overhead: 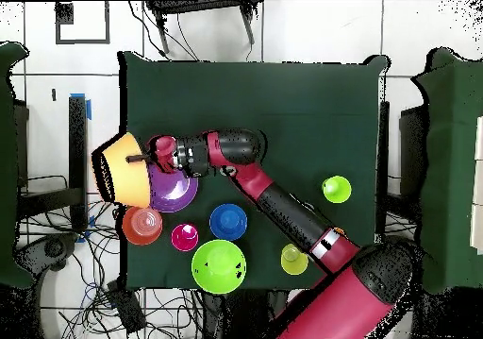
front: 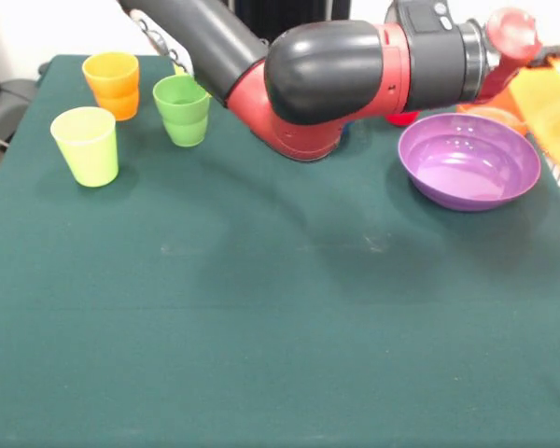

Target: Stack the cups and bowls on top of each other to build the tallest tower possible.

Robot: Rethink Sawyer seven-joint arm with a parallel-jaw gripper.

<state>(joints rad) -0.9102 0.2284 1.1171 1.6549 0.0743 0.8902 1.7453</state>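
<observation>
My gripper (overhead: 143, 154) is at the table's side edge, shut on the rim of the very large orange bowl (overhead: 121, 170), which hangs tilted on its side; the bowl also shows at the front view's right edge (front: 553, 105). The purple bowl (front: 469, 159) (overhead: 172, 190) sits upright beside it, just under my wrist. A small red-orange bowl (overhead: 141, 225), a red-pink cup (overhead: 185, 236), a blue bowl (overhead: 227, 221) and a large light green bowl (overhead: 219, 264) stand near the robot's base. An orange cup (front: 112, 84), a green cup (front: 182, 109) and a pale yellow cup (front: 86, 145) stand apart.
My arm (front: 336, 75) stretches across the far side of the table and hides part of the things behind it. The green cloth (front: 280, 317) covers the table. Cables and a chair lie off the table's edges in the overhead view.
</observation>
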